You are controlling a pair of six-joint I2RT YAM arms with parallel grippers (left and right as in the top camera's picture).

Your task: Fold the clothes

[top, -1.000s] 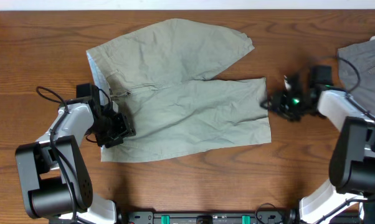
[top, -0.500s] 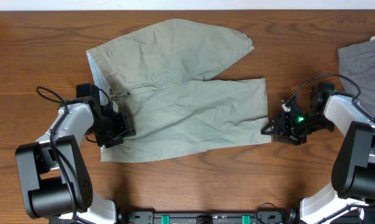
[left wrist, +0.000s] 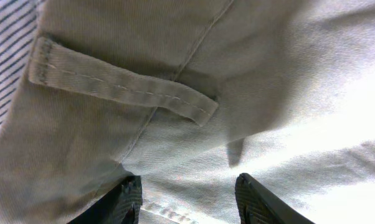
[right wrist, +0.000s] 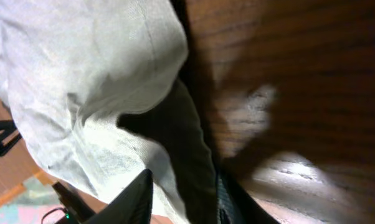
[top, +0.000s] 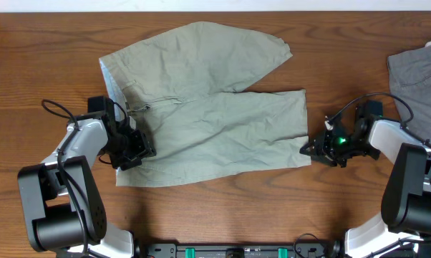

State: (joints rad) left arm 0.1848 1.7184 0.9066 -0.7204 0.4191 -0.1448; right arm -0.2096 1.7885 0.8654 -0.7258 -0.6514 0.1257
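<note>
Nearest, at the left waistband corner of the shorts [top: 208,115]: left gripper [top: 135,152], fingers [left wrist: 126,202] apart with cloth between them, grip impossible to judge. At the near right hem corner: right gripper [top: 310,149], fingers still open around the hem. Spread flat on the table [top: 44,43], legs rightward. Beyond the shorts' right side: grey garment [top: 416,75].

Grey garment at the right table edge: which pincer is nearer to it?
Right. The right pincer is at the shorts' near leg hem, somewhat left of the grey garment. The left pincer is at the waistband, across the shorts.
</note>
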